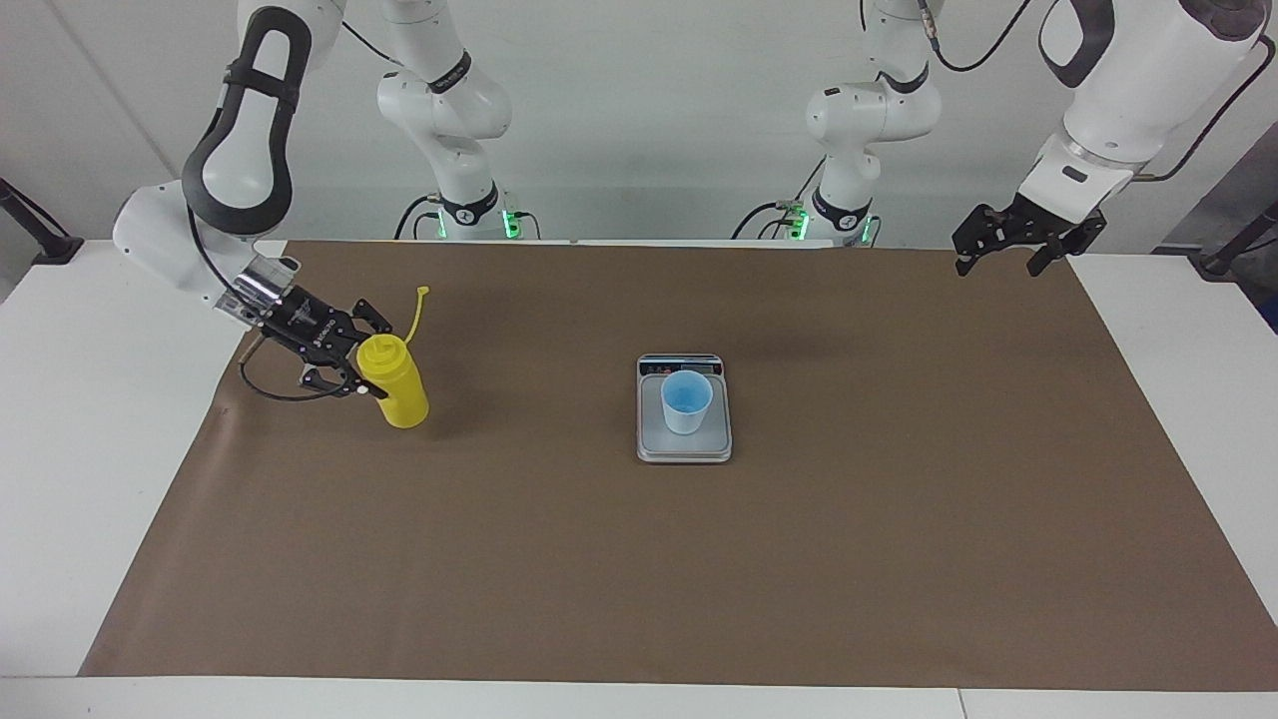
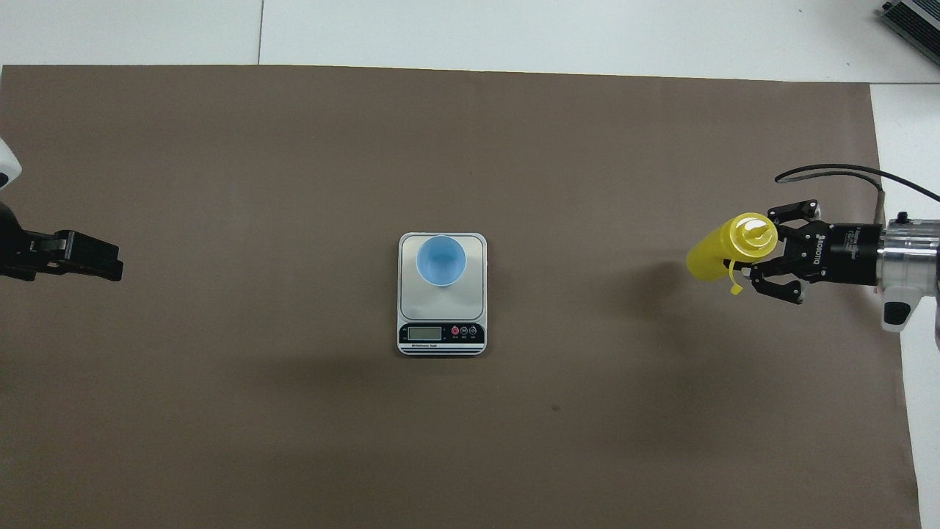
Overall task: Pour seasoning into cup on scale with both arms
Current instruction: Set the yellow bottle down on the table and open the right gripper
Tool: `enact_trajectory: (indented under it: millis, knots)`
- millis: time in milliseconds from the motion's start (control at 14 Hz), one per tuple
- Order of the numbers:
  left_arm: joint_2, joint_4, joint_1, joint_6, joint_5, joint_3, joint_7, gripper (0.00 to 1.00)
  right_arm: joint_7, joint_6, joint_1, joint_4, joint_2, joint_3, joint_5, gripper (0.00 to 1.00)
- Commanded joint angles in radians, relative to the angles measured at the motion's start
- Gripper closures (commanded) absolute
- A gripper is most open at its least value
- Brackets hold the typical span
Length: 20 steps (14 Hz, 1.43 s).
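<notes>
The scale (image 1: pixel 684 409) (image 2: pixel 442 294) lies flat in the middle of the brown mat (image 1: pixel 699 559) (image 2: pixel 294 184) that covers the desk (image 1: pixel 80 449) (image 2: pixel 514 29). Its dark display strip runs along the edge nearer the robots. The cup (image 1: pixel 687 401) (image 2: pixel 440 260) stands upright on the weighing plate, toward the plate's edge away from the display, mouth up and blue inside.

The bottle (image 1: pixel 394 382) (image 2: pixel 723 250) is at the right arm's end of the mat, well apart from the scale. It is held up off the mat and tipped well over, its nozzle end toward the right gripper (image 1: pixel 351 350) (image 2: pixel 771 250). Its thin cap strap (image 1: pixel 417 312) (image 2: pixel 733 275) sticks up and out from the top.

The right gripper comes in above the mat from the side, slanting down, and its fingers (image 1: pixel 371 318) (image 2: pixel 793 209) are spread on either side of the bottle's upper part. They bracket the neck and grip it.

The left gripper (image 1: pixel 1003 262) (image 2: pixel 88 257) waits in the air over the left arm's end of the mat, about midway across the mat's depth, holding nothing. Its fingers (image 1: pixel 966 262) point down, and they stand wide apart.
</notes>
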Motion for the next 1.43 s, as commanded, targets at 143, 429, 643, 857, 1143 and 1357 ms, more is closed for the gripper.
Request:
enact_trajectory:
  millis: [143,429,643,857,1143,1357]
  knots:
    - [-0.033,-0.041,-0.003,0.024,0.005,0.001,0.011,0.0,-0.131,-0.001,-0.023,-0.059,-0.009,0.01,0.042,1.0]
    - [-0.035,-0.04,-0.004,0.024,0.005,0.0,0.009,0.0,-0.145,-0.009,-0.023,-0.062,0.023,0.01,0.042,1.0]
    - [-0.033,-0.04,-0.004,0.022,0.005,0.0,0.008,0.0,-0.151,-0.001,-0.02,-0.076,0.023,0.01,0.042,1.0]
    - [-0.035,-0.04,-0.003,0.024,0.005,0.0,0.008,0.0,-0.156,0.002,-0.011,-0.082,0.021,0.009,0.042,1.0]
    - [-0.035,-0.041,-0.003,0.024,0.005,-0.002,0.009,0.0,-0.201,0.028,-0.011,-0.093,0.018,0.009,0.039,0.21]
    - [-0.035,-0.043,-0.003,0.025,0.005,-0.002,0.011,0.0,-0.211,0.026,-0.01,-0.093,0.012,0.009,0.028,0.13]
